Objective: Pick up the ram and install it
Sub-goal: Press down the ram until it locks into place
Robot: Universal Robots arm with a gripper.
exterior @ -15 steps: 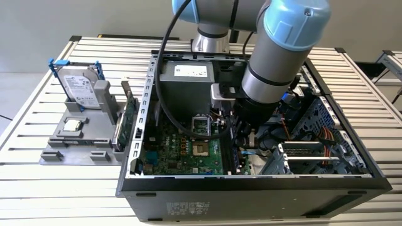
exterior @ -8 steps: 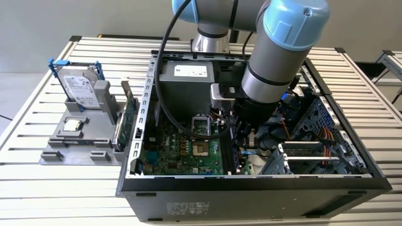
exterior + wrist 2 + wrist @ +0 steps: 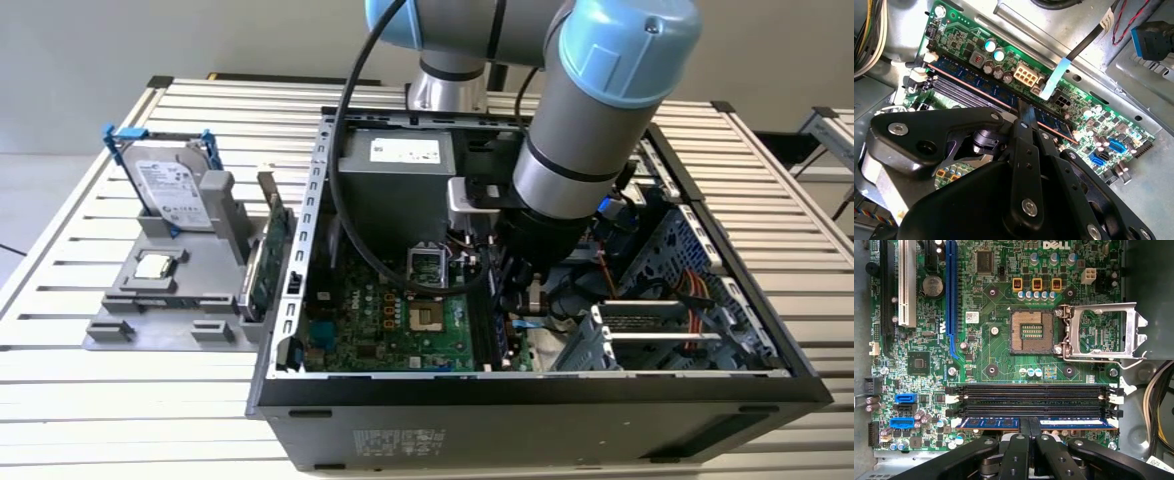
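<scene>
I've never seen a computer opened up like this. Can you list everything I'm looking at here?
Computer case: one, black and grey, lying open on the slatted table.
Motherboard: one, green, inside the case.
Ram: one, blue stick, sitting in the memory slot nearest the fingers; whether it is fully seated I cannot tell.
Empty memory slots: three, black, beside the ram.
Processor socket: one, its silver latch frame swung open.
Hard drive: one, silver in a blue-clipped frame, upright on the grey holder at the exterior view's left.
Circuit card: one, green, on edge beside the holder.
Robot arm: one, grey and light blue, reaching into the case.
Fingers: black, meeting at the ram.
</scene>
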